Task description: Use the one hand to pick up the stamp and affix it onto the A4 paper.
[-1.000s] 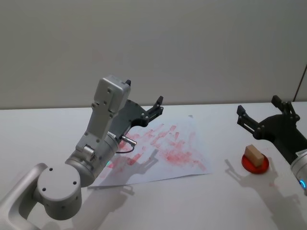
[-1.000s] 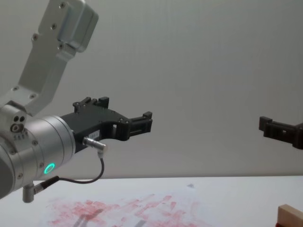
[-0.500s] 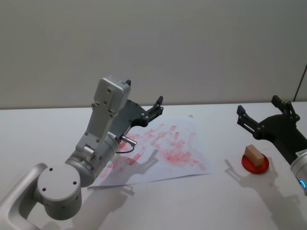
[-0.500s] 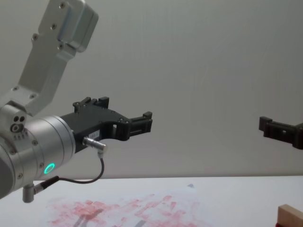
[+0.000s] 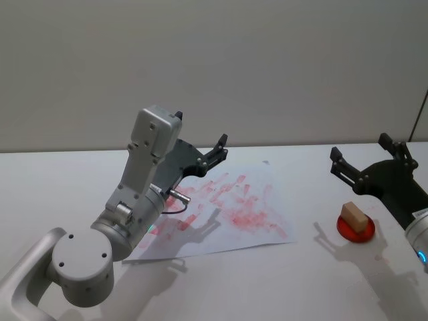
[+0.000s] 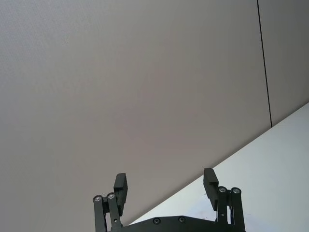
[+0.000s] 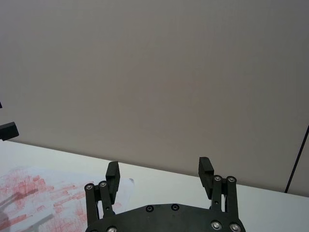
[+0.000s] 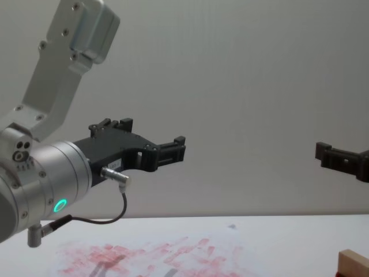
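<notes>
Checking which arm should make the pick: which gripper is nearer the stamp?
Right. The right gripper hangs open in the air close by the stamp on its red pad; the left gripper hangs open over the paper, farther off.

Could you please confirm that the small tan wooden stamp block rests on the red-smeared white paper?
Not quite: in the head view, the small tan wooden stamp block rests on a round red pad, apart from the red-smeared white paper, near the right gripper.
</notes>
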